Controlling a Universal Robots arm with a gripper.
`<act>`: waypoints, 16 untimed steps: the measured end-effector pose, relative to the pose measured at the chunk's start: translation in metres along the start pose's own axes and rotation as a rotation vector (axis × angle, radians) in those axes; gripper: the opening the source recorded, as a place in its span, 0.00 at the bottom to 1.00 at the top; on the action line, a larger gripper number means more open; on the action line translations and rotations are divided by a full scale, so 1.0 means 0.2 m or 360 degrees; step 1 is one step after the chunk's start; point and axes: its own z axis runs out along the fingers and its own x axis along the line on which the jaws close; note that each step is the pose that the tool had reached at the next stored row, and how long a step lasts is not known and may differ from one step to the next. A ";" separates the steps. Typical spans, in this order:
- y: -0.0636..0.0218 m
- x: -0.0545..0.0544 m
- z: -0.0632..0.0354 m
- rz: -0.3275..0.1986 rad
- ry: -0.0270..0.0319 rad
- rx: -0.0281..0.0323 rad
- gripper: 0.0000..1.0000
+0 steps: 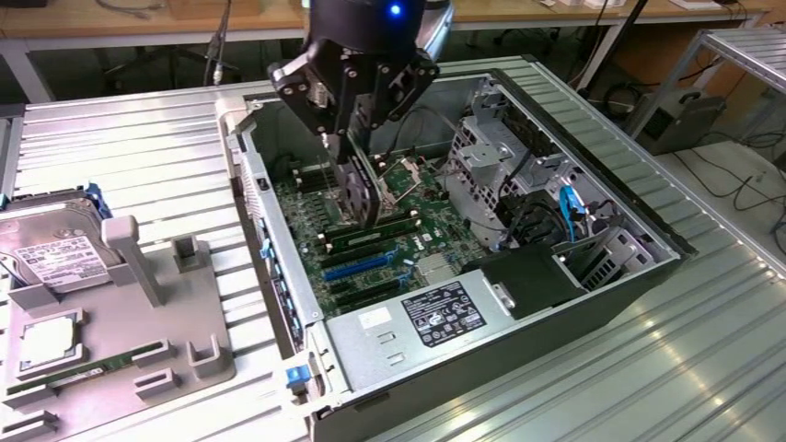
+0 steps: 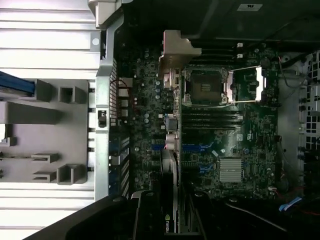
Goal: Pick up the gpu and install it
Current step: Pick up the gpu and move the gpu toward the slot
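Card held edge-on over the board: a thin black gpu card with a silver metal end bracket (image 2: 170, 145) hangs above the green motherboard (image 2: 245, 135) inside the open silver-walled computer case (image 2: 103, 75).
The black fingers (image 2: 146, 217) grip the card at its logo end. Its bracket sits just beside the square metal-framed processor socket (image 2: 206, 87). A small silver finned heatsink (image 2: 231, 170) lies near the blue expansion slots (image 2: 192, 148). Outside the case wall, a grey plastic parts holder (image 2: 55, 125) rests on the ribbed metal tabletop (image 2: 45, 35).

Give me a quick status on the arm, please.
Claw shut on thin black rectangular graphics card. Card on edge over green motherboard inside open grey computer case. Nothing seen blocking.
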 end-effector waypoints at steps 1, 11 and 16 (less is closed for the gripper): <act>0.002 -0.02 0.010 0.0000 0.00008 0.00003 0.26; 0.012 -0.31 0.126 0.0001 0.00210 0.00044 0.26; 0.010 -0.36 0.141 0.0003 0.00399 0.00032 0.26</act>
